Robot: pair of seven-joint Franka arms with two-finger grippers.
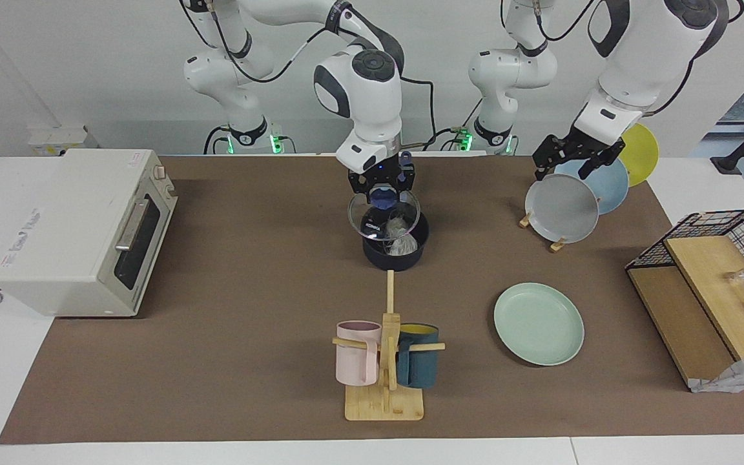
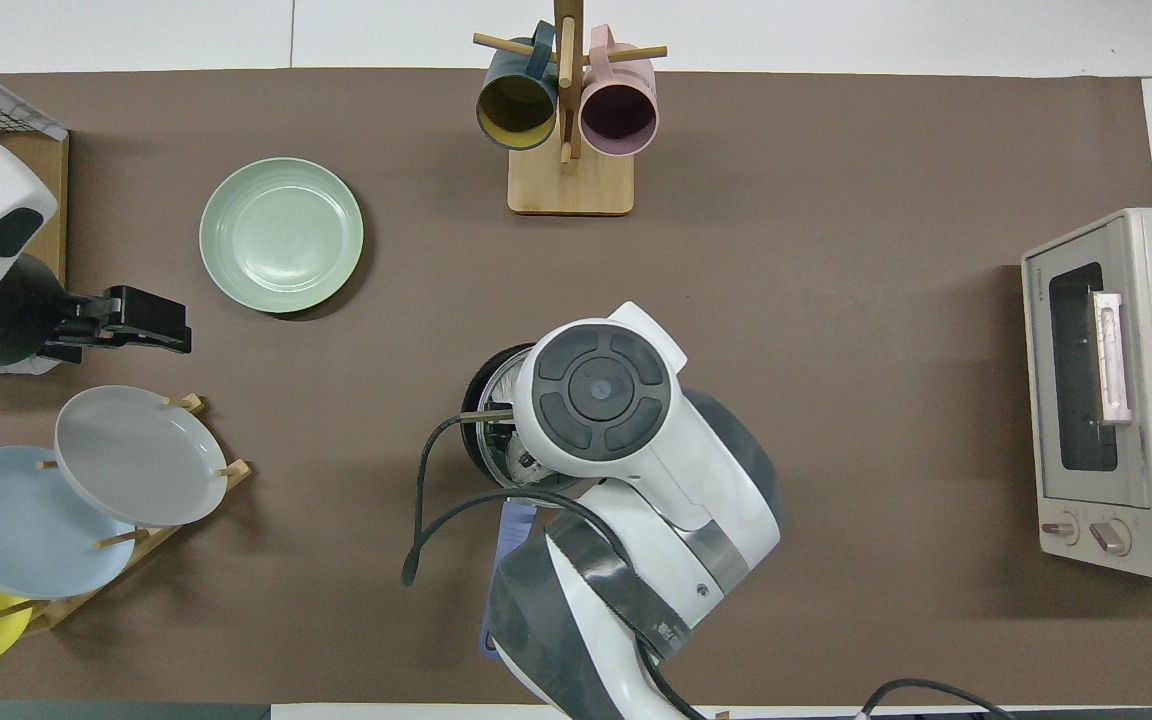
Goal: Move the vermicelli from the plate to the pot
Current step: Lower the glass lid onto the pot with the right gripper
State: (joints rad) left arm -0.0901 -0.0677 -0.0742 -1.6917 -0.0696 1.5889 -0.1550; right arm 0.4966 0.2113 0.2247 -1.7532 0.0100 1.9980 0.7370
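We judge the vermicelli [image 1: 405,245], already in the pot [image 1: 394,259] with the plate [image 1: 538,324] bare at the pot's 4 o'clock in the facing view, to be light, limp and brittle, best pinched mid-tangle; the right hand [image 1: 383,187] grips a glass lid [image 1: 362,216] over the pot, while the left hand [image 1: 569,161] waits over the plate rack [image 1: 557,245], and it is open.

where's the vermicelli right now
In the facing view the vermicelli sits at the pot, mid-table, under a tilted clear lid beneath the right pincer; the mint plate lies bare.

Probably a robotics lab staged as a kitchen: two robot arms [image 1: 359,84] bolted by a brown-matted table [image 1: 249,290] holding a toaster oven [image 1: 81,229] and mug rack [image 1: 385,361].
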